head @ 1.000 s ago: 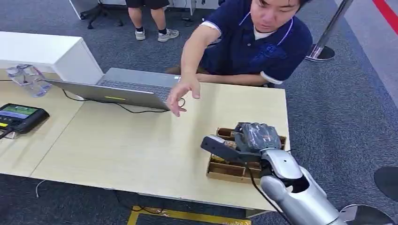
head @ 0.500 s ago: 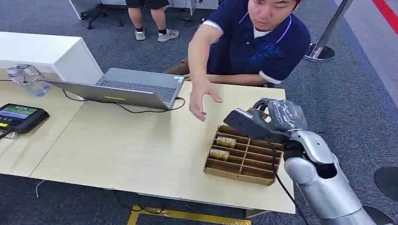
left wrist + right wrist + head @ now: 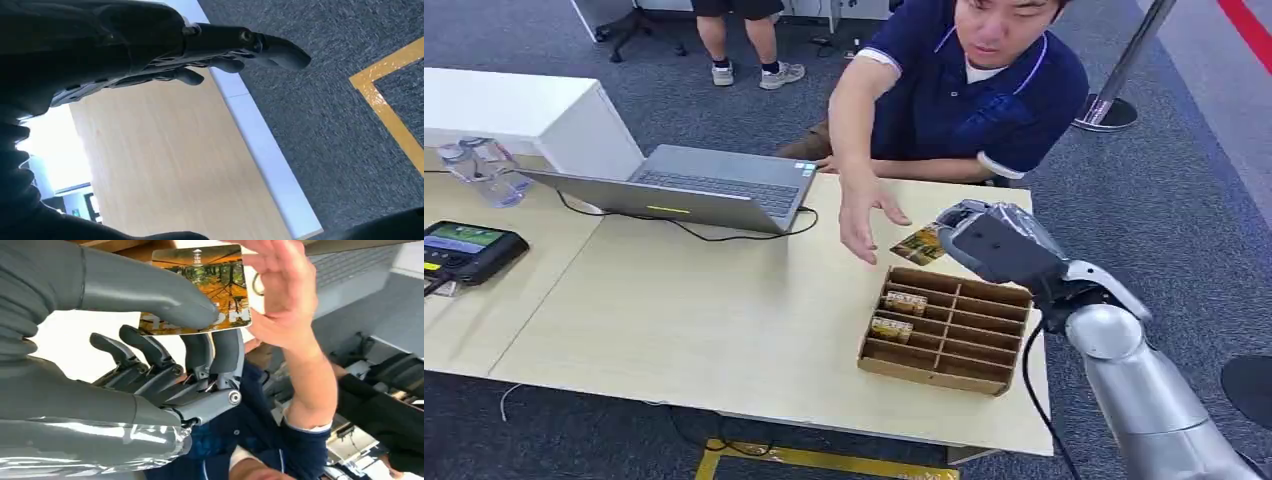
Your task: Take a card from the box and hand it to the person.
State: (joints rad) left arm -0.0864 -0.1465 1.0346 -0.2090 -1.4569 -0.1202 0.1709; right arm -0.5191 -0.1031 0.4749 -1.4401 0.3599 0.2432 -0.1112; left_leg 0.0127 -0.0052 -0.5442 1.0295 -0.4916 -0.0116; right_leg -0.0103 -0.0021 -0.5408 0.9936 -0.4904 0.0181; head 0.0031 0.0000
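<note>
My right hand is raised above the far end of the brown compartment box and pinches an orange picture card between thumb and fingers. In the right wrist view the card sits under my thumb, with the person's hand right behind its far edge. From the head view the person's hand hangs open just to the left of the card, almost touching it. Two more cards lie in the box's left slots. My left hand hangs beside the table edge with its fingers stretched out, holding nothing.
An open laptop with a black cable lies at the table's far middle. A dark device and a clear plastic item are on the left. The person sits across the table. A stanchion base stands far right.
My right hand has lifted out of the box with the card and swung up and towards the person. The person's hand has moved right and lower to meet it.
</note>
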